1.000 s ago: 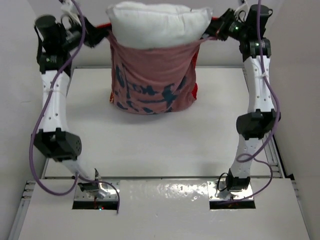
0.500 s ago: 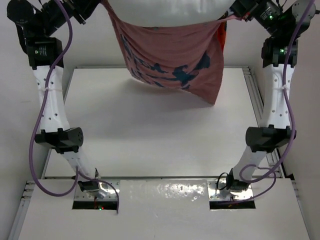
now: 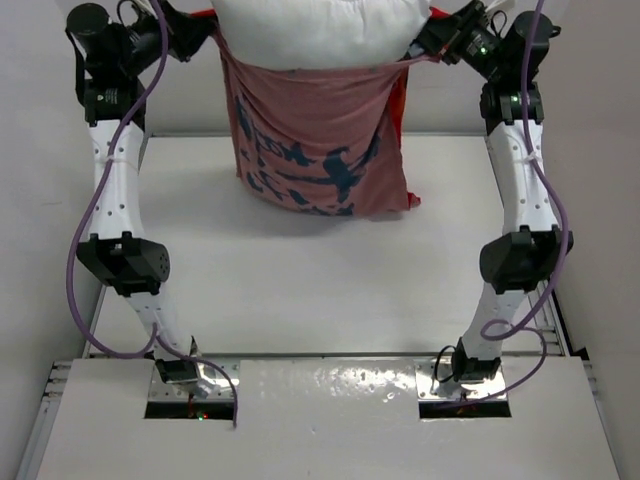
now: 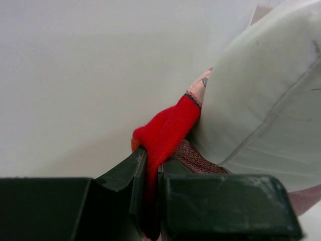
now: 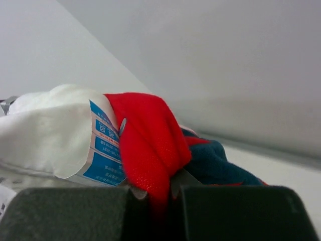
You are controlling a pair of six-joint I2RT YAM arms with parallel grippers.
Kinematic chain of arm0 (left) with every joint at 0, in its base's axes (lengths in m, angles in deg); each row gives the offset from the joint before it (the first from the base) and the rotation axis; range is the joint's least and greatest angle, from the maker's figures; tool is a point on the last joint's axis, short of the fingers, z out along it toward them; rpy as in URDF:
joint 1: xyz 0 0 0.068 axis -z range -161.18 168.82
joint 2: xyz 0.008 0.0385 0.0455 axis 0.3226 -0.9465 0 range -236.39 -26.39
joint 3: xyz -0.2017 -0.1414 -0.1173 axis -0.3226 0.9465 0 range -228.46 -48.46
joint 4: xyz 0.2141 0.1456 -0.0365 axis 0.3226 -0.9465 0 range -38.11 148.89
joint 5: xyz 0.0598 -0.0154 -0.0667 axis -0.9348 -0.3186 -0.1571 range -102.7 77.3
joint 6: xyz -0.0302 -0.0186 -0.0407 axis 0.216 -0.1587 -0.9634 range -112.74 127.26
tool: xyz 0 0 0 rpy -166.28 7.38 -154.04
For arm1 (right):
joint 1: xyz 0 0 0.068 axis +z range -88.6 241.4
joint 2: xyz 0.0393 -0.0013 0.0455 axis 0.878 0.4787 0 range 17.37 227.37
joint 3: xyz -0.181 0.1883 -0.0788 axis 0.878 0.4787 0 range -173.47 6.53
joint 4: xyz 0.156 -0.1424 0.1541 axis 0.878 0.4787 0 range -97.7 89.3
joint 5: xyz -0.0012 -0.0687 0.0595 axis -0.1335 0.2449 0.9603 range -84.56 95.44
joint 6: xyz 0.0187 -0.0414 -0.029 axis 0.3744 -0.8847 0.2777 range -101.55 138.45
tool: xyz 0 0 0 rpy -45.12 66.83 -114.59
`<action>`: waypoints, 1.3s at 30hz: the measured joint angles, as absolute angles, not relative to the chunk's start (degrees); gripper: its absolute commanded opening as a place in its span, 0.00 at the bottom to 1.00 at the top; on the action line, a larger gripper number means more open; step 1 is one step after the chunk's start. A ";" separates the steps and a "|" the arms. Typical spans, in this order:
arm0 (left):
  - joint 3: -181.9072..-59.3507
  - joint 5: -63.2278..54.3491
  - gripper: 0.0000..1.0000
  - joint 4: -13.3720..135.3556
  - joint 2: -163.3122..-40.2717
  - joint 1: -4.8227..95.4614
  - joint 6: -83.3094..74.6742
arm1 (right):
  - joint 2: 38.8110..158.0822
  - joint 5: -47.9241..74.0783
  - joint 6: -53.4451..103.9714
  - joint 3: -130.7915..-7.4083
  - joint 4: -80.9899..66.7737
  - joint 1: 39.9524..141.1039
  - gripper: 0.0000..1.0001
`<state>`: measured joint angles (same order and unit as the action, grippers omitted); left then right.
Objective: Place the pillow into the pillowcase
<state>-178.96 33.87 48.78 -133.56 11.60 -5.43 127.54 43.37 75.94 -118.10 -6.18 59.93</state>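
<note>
The pillowcase (image 3: 315,150) hangs mouth-up above the far end of the table, dull pink side with dark blue print toward me. The white pillow (image 3: 320,32) sits in its mouth, its top bulging out. My left gripper (image 3: 198,38) is shut on the case's left rim; the left wrist view shows red fabric (image 4: 163,135) pinched between the jaws, with the pillow (image 4: 261,95) beside it. My right gripper (image 3: 425,45) is shut on the right rim; the right wrist view shows red cloth (image 5: 148,143) in the jaws, and the pillow (image 5: 45,130) with its blue care label (image 5: 103,155).
The white table (image 3: 300,280) lies below the hanging case, whose lower corner (image 3: 412,200) hangs close to its surface. Both arms reach high at the table's far corners. The metal base plate (image 3: 320,385) runs along the near edge.
Both grippers rose and spread outward, lifting the case, then came back down and inward. The case now hangs straighter, with the pillow sunk a little deeper in it.
</note>
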 measured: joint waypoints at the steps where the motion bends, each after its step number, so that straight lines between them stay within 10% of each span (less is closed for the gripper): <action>1: -182.19 33.12 0.00 49.54 -134.74 11.51 -5.82 | 128.30 42.93 75.79 -120.33 -6.84 60.21 0.00; 8: -187.63 35.57 0.00 58.99 -131.11 11.25 -5.23 | 115.43 41.14 70.87 -109.21 -19.60 60.28 0.00; 14: -156.49 38.87 0.14 44.85 -111.07 9.32 20.78 | 98.33 46.04 57.54 -78.85 -24.48 65.85 0.00; 19: -129.08 35.55 0.99 22.66 -102.24 5.56 51.07 | 91.34 38.98 42.46 -49.54 -12.83 74.61 0.11; 20: -125.30 34.65 1.00 18.49 -101.83 5.06 55.36 | 90.88 37.82 41.67 -44.80 -11.52 75.07 0.31; 30: -115.92 31.61 0.96 -2.08 -88.06 8.84 74.02 | 82.16 27.26 42.63 -28.71 1.38 70.22 0.98; 39: -109.36 27.16 0.68 6.79 -82.00 30.15 59.53 | 71.43 23.57 39.20 -40.36 17.51 64.04 0.99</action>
